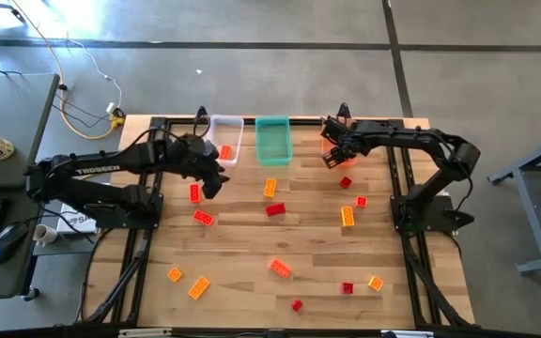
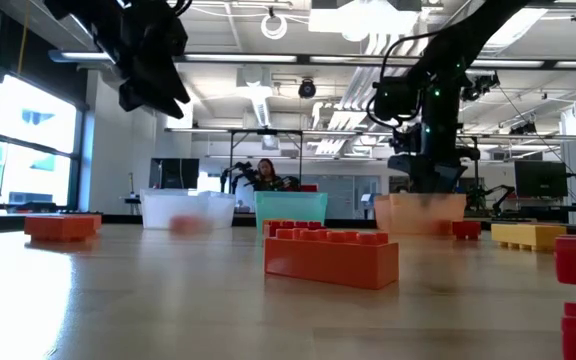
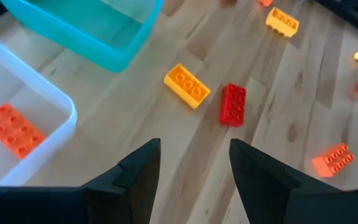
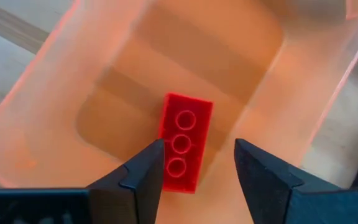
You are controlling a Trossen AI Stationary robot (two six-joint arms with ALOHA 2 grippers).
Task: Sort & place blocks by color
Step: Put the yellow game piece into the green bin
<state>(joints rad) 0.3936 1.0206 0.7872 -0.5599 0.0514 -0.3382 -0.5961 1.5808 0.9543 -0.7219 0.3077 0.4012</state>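
My left gripper is open and hovers over bare wood next to the clear bin, which holds one orange-red brick. A yellow-orange brick and a red brick lie flat on the table just ahead of it. My right gripper is open above the orange bin. A red oblong brick is inside that bin below the fingers, with its hollow underside up. The teal bin stands between the other two.
Several more bricks lie scattered over the table, among them an orange-red one, a red one, a yellow-orange one and an orange one. The three bins line the far edge. A person sits far behind the table.
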